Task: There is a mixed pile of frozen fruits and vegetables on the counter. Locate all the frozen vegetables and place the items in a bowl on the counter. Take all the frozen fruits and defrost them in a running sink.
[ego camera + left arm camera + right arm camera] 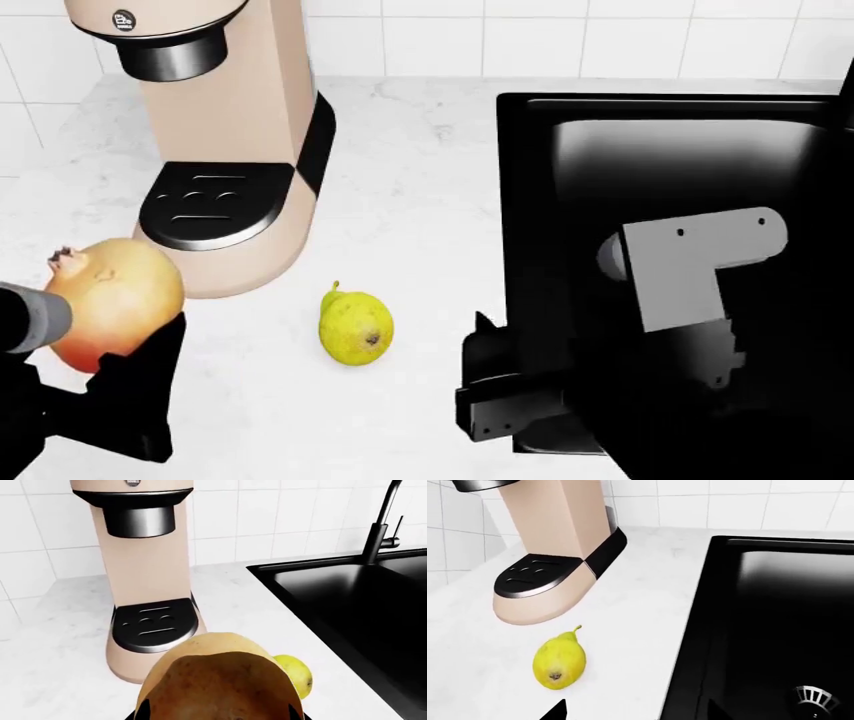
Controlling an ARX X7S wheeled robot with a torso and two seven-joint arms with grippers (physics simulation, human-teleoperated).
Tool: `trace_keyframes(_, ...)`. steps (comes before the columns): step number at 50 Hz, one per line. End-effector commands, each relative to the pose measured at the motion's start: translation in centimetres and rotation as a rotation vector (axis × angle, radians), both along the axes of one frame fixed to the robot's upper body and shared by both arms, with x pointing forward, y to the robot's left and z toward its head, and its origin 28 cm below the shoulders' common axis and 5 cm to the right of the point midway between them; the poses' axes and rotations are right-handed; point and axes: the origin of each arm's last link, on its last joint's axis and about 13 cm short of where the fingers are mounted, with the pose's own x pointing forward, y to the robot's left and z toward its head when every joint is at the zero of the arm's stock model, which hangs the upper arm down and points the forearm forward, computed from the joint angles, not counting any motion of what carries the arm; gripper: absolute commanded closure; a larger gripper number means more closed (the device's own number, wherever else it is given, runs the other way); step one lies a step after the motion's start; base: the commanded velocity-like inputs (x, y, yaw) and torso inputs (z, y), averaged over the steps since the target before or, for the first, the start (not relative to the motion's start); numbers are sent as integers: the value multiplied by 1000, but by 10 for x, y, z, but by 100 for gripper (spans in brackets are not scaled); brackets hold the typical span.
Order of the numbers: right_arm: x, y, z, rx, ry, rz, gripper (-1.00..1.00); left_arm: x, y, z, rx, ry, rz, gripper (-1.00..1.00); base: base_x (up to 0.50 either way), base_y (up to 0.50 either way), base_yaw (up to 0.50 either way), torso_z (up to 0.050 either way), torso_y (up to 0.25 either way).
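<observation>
The left pincer (114,345) was clamped on the round fruit (118,300), held clear of the counter (400,200), presumably so it could be carried across to the sink (667,150). The right pincer (514,395) hung over the sink's near edge; whether its jaws stood apart could not be told. The pear (355,326) lay on its side on the counter between the two, loose. Beyond stood a coffee machine (227,140), then the faucet (383,525).

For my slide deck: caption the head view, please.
Left end effector lifts a tan-red fruit beside the coffee machine; a pear waits on the counter.
</observation>
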Motion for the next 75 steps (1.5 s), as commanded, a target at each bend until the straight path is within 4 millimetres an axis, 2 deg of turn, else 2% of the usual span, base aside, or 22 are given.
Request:
trace_keyframes(1, 25, 22, 5, -34, 36, 68, -100, -1, 0, 6, -27, -17, -5, 100, 0, 0, 0, 0, 0)
trace_keyframes(7, 29, 33, 13, -27, 17, 117, -100, -1, 0, 3, -28, -17, -7, 100, 0, 0, 0, 0, 0)
trace_keyframes(20, 49, 53, -1, -62, 75, 184, -100, -2, -1, 0, -31, -10, -13, 100, 0, 0, 0, 1, 0)
trace_keyframes(41, 76, 75, -2, -99, 116, 259, -100, -5, -1, 0, -27, -12, -36, 100, 0, 0, 0, 0, 0)
trace_keyframes(42, 77, 76, -4, -99, 120, 264, -100, -9, 6, 2, -28, -12, -36, 100, 0, 0, 0, 0, 0)
trace_keyframes(45, 80, 80, -6, -98, 126, 277, -100, -5, -1, 1, -26, -10, -35, 100, 0, 0, 0, 0, 3)
trace_keyframes(55, 91, 77, -20, -91, 155, 258, -100, -1, -12, -3, -21, -8, -38, 100, 0, 0, 0, 0, 0)
trace_keyframes(62, 92, 80, -31, -88, 175, 269, -100, 1, -17, -10, -20, -7, -42, 100, 0, 0, 0, 0, 0)
trace_keyframes(75, 94, 83, -42, -81, 196, 279, -100, 3, -15, -30, -20, -5, -41, 100, 0, 0, 0, 1, 1)
